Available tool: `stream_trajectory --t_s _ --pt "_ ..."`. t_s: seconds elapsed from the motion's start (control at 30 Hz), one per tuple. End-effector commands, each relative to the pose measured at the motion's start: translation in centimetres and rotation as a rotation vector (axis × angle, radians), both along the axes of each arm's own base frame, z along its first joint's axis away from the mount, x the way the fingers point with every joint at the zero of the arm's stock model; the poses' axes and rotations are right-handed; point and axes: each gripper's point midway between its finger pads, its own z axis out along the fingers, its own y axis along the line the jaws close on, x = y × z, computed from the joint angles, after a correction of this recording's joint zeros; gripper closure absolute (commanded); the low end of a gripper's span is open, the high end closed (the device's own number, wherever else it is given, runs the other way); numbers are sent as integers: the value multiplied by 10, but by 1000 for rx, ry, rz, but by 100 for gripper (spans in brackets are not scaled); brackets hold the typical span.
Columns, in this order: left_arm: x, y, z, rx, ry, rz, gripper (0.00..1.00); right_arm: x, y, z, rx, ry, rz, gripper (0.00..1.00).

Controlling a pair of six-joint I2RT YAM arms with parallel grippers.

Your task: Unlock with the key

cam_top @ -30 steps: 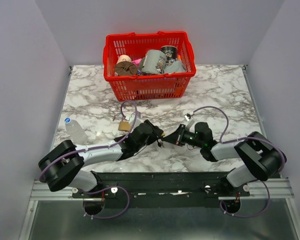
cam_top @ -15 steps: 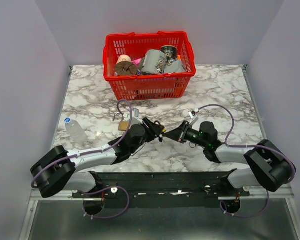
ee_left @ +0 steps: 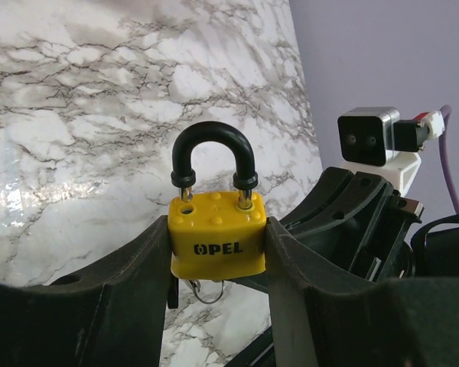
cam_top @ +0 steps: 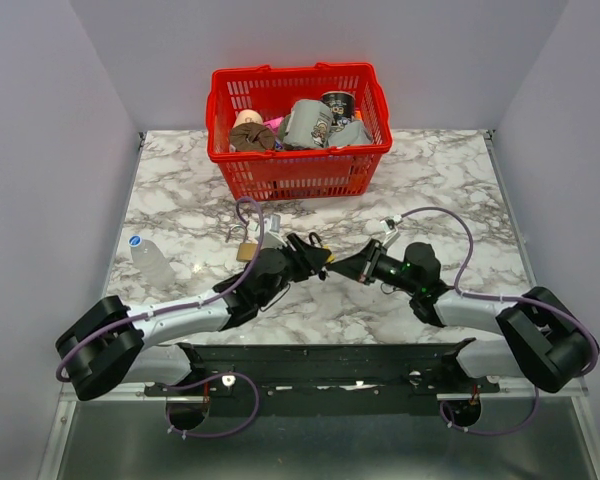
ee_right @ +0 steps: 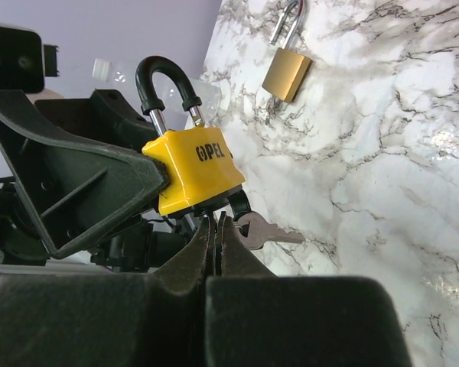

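My left gripper [ee_left: 218,246] is shut on the small yellow-and-black padlock [ee_left: 216,233] and holds it upright above the table; in the top view the padlock [cam_top: 327,259] sits between both grippers. In the left wrist view the shackle's left leg ends just above an open hole in the lock's top. My right gripper [ee_right: 216,223] is shut, its tips pressed against the lock's underside with a thin flat piece pinched between them, which looks like the key. A second grey key [ee_right: 266,229] hangs free from a ring beside the fingers.
A plain brass padlock [cam_top: 246,250] lies on the marble left of the grippers, also in the right wrist view [ee_right: 285,73]. A red basket [cam_top: 300,172] full of items stands at the back. A clear bottle [cam_top: 150,262] lies at the left.
Both grippers have shifted a little farther from the bases and higher up. The right arm has risen, its tips now under the padlock.
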Motion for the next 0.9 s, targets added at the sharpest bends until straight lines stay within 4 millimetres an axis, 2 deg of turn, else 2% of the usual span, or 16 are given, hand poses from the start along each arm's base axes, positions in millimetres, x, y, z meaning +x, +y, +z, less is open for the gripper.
stream_trajectory --t_s 0.0,0.13,0.17,0.2,0.23,0.3,0.37,0.43,0.47,0.57,0.63,0.7,0.77,0.8,0.83,0.87 --pt "-29 -25 -17 163 39 -193 100 47 -22 43 20 -178 -208 97" --pt "-9 -24 -7 207 51 -145 100 42 -26 38 -31 -188 -204 79" --pt "0 -18 -8 212 66 -120 100 41 -28 37 -47 -200 -208 72" --pt "5 -17 -11 219 83 -111 100 39 -31 41 -48 -217 -213 69" --pt "9 -16 -11 222 94 -109 100 37 -34 36 -69 -202 -218 65" --pt "20 -10 -18 239 130 -100 100 35 -41 41 -83 -217 -248 50" --pt "25 -10 -19 252 127 -122 100 34 -49 33 -123 -205 -273 36" --pt "29 -9 -23 259 122 -132 100 31 -54 39 -130 -225 -291 29" --pt "29 -8 -24 269 111 -150 100 32 -57 41 -141 -245 -298 23" --pt "25 -5 -23 273 74 -196 100 32 -64 57 -170 -316 -314 15" --pt "20 -2 -18 259 36 -235 100 31 -64 64 -194 -346 -290 13" --pt "14 0 -5 247 -30 -280 100 28 -60 83 -206 -433 -233 11" --pt "1 -3 7 210 -75 -379 100 25 -56 89 -246 -494 -171 10" --pt "-5 -4 17 208 -125 -427 100 19 -49 106 -232 -548 -113 10" --pt "-19 -9 24 192 -142 -521 100 15 -45 108 -240 -567 -71 10" --pt "-25 -9 26 198 -148 -559 100 11 -42 115 -241 -602 -33 10"
